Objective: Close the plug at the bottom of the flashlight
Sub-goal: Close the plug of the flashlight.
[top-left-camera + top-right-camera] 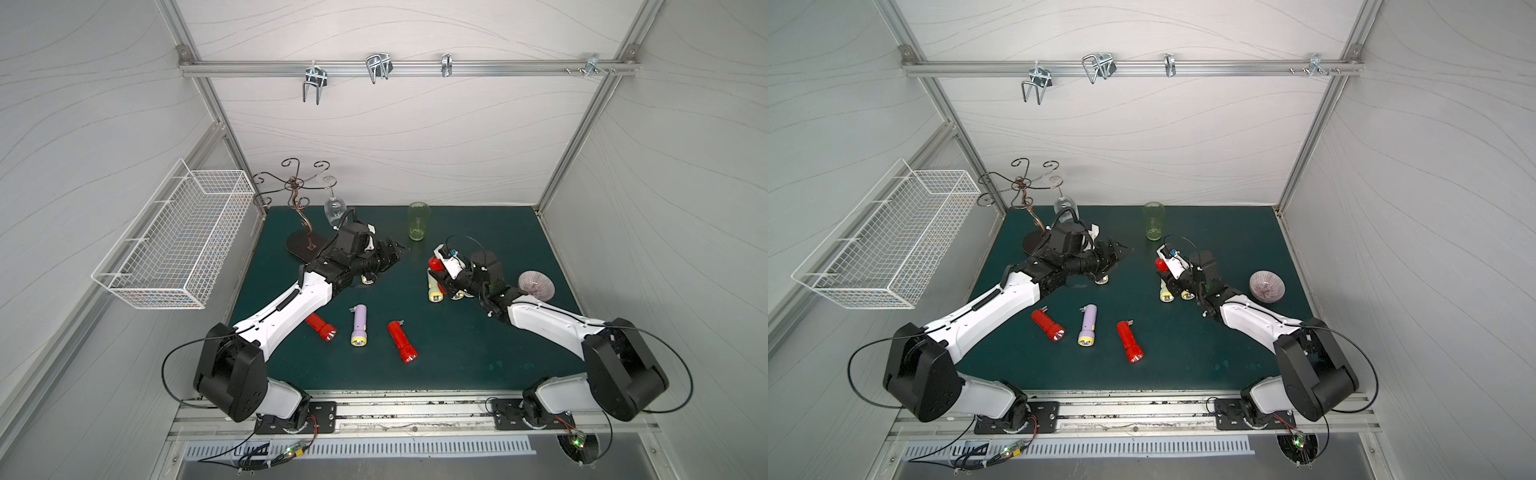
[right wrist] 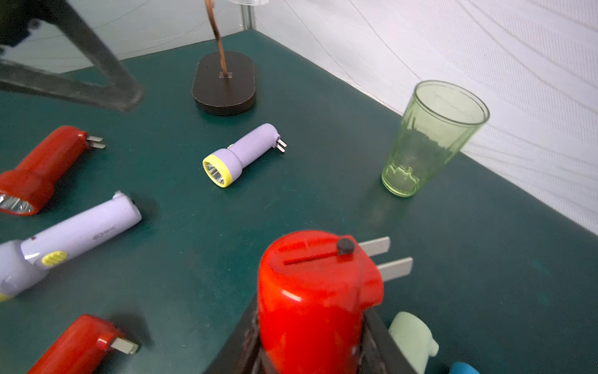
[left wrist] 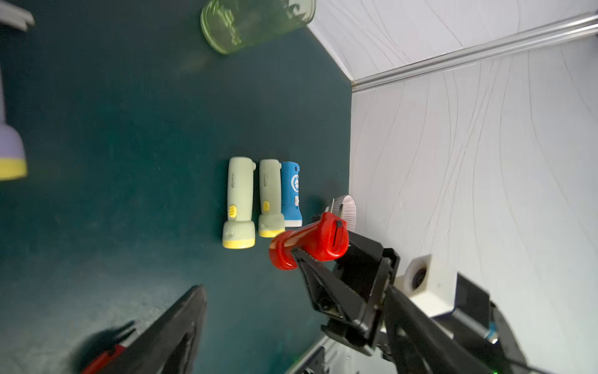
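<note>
My right gripper [image 1: 438, 272] is shut on a red flashlight [image 2: 317, 291], which it holds off the table with the bottom end up. The plug [image 2: 388, 259] stands out sideways from that end as two metal prongs. Both top views show the red flashlight [image 1: 434, 262] [image 1: 1159, 263] right of the table's middle. My left gripper [image 1: 398, 248] hangs open a short way to its left, pointing toward it and holding nothing. In the left wrist view one of its fingers [image 3: 181, 323] is blurred, and the held flashlight [image 3: 310, 241] lies ahead.
Two red flashlights [image 1: 321, 327] [image 1: 402, 340] and a purple one [image 1: 358, 320] lie in front with their prongs out. Another purple one [image 2: 239, 155] lies under my left arm. Pale green [image 3: 238, 200] and blue [image 3: 291, 194] flashlights lie below the right gripper. A green glass [image 1: 418, 221], a bowl [image 1: 536, 284] and a glass stand [image 1: 305, 245] stand further back.
</note>
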You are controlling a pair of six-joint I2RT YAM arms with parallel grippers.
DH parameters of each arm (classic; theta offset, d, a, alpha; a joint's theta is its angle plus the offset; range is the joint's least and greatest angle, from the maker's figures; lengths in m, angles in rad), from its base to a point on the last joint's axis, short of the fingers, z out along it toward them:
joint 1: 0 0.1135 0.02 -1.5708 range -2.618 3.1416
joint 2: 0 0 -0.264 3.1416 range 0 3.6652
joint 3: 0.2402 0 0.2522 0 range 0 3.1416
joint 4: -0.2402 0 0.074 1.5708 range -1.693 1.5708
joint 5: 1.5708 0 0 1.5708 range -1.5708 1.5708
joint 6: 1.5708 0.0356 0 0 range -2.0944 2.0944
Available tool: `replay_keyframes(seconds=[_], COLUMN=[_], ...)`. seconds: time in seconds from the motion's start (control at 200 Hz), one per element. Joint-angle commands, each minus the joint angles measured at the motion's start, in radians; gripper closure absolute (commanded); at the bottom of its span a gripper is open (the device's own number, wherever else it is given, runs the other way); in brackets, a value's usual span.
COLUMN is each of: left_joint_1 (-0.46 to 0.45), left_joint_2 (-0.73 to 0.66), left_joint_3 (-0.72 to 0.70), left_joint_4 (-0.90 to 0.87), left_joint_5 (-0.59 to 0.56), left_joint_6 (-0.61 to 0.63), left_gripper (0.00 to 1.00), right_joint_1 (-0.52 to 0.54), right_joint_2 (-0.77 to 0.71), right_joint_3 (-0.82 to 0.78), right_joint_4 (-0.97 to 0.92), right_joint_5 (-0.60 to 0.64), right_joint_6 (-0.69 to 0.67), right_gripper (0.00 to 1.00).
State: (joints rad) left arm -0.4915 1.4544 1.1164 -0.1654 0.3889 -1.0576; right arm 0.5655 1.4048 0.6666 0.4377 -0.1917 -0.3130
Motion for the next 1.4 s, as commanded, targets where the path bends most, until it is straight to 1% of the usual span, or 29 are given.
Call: replay_keyframes(seconds=[0.0,0.08,0.13,0.36,0.655,0.855,1.086,1.396], left_joint_1=[-0.001,-0.015,-0.029,-0.09,-0.125,-0.137,-0.147,-0.16], left_joint_2=[0.028,0.039,0.04,0.025,0.04,0.056,0.061,0.073], left_joint_3=[0.007,-0.029,-0.045,-0.054,-0.008,-0.012,0.003,-0.015], left_joint_4=[0.123,0.177,0.19,0.18,0.162,0.184,0.198,0.212], left_joint_5=[0.067,0.07,0.055,-0.005,-0.029,-0.036,-0.048,-0.05], left_joint_6=[-0.265,-0.409,-0.467,-0.593,-0.62,-0.647,-0.65,-0.669], left_gripper=[0.17,0.23,0.25,0.29,0.36,0.42,0.43,0.54], right_joint_1=[0.014,0.019,0.023,0.046,0.06,0.071,0.083,0.101], right_joint_2=[0.012,0.017,0.016,0.025,0.03,0.025,0.033,0.036], right_joint_3=[-0.036,-0.046,-0.051,-0.07,-0.075,-0.081,-0.08,-0.087], right_joint_4=[0.287,0.315,0.32,0.332,0.346,0.344,0.348,0.377], right_joint_5=[-0.052,-0.054,-0.054,-0.034,-0.04,-0.045,-0.051,-0.058], right_joint_6=[-0.173,-0.197,-0.22,-0.272,-0.288,-0.292,-0.296,-0.299], right_gripper=[1.0,1.0,1.0,1.0,1.0,1.0,1.0,1.0])
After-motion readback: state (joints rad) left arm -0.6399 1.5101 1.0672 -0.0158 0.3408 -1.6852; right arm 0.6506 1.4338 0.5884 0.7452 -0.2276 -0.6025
